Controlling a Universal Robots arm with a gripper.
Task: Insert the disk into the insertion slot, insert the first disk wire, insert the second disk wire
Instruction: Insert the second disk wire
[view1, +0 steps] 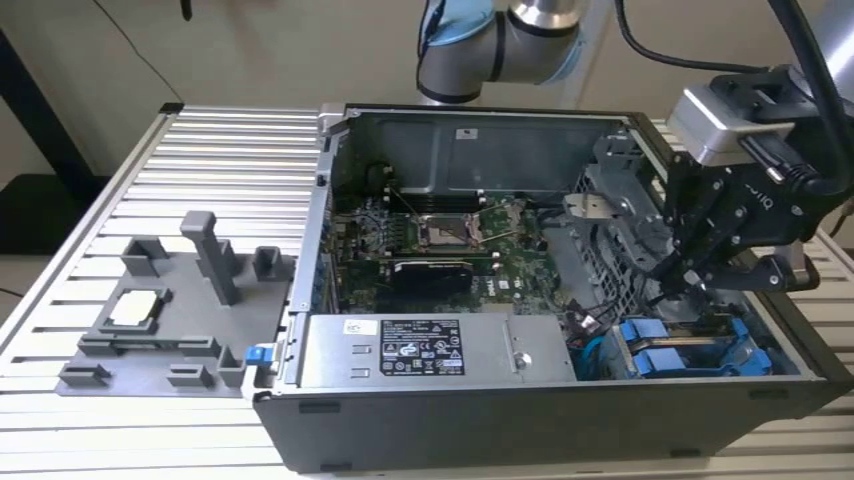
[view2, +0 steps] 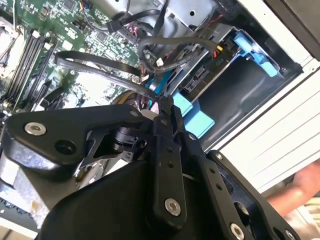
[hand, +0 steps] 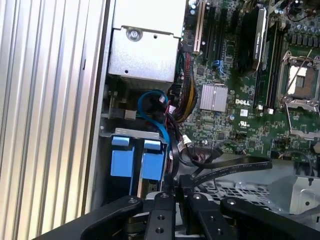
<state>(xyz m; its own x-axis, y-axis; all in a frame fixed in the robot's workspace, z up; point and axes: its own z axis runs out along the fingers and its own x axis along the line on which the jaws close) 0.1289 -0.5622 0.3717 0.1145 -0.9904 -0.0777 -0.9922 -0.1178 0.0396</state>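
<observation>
- The disk (hand: 152, 162) is judged to be already in its insertion slot. Two blue carrier frames sit side by side in the drive bay (view1: 674, 350) at the corner of the open computer case (view1: 534, 425). I take the disk to be the one nearer the claw, though I cannot tell them apart for sure.
- The step in hand therefore looks like wire work rather than the disk itself.
- The claw (view1: 667, 287) hangs inside the case, just above the drive bay on the exterior view's right.
- In both wrist views its fingers (view2: 165, 120) are pressed close together. Whether something thin is pinched between them is hidden.
- A thin blue wire (hand: 150, 105) loops from beside the power supply (view1: 420, 350) down towards the bay, and its end lies just beside the fingertips in the second wrist view.
- A flat black wire (hand: 235, 166) crosses near the claw too; whether either plug is seated I cannot tell.
- As a judgement, this step calls for a plug squared up to its socket at the back of the disk and a straight push. The loose bundle of wires crowding the bay must not snag.
- Writing: the power supply carries a white-and-black printed label, and the motherboard (view1: 427, 240) has white lettering, "DELL", near its silver heatsink. The label's fine print is too small to make out.
- The grey fixture (view1: 160, 310) on the slatted table (view1: 227, 140) stands well apart from the work.
</observation>
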